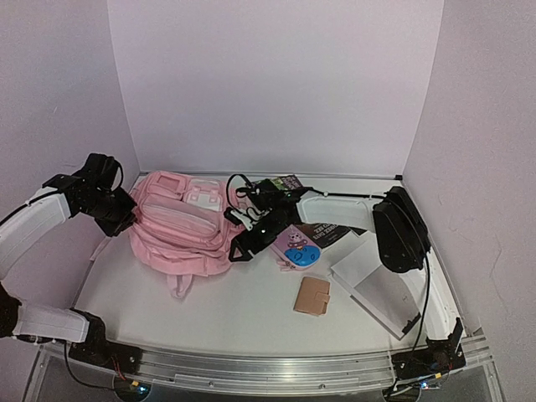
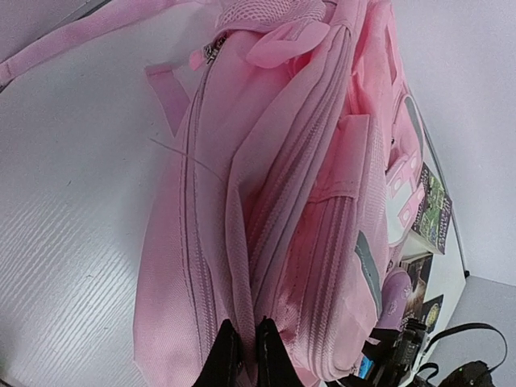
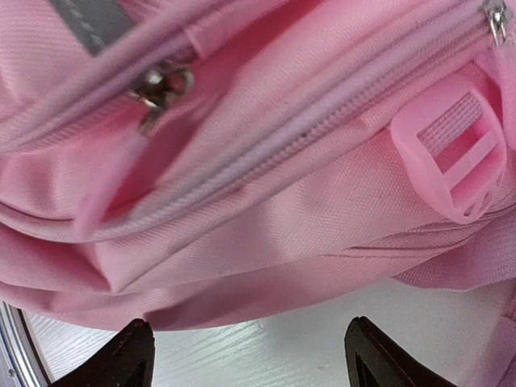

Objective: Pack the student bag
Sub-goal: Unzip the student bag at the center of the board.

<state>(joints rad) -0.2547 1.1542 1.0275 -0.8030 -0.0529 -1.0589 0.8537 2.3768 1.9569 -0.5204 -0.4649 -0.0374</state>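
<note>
The student bag is a large pink fabric backpack lying at the left of the table. My left gripper is at its left edge. In the left wrist view that gripper is shut, its black fingertips pinching a fold of the student bag beside a zip seam. My right gripper sits at the bag's right edge. The right wrist view shows it open, just off the student bag, with bare table between its fingers. A metal zip pull and a pink plastic buckle show on the fabric.
To the right of the bag lie a small pink oval case with a blue patch, a dark book, a brown wallet and a white box. Another book lies at the back wall.
</note>
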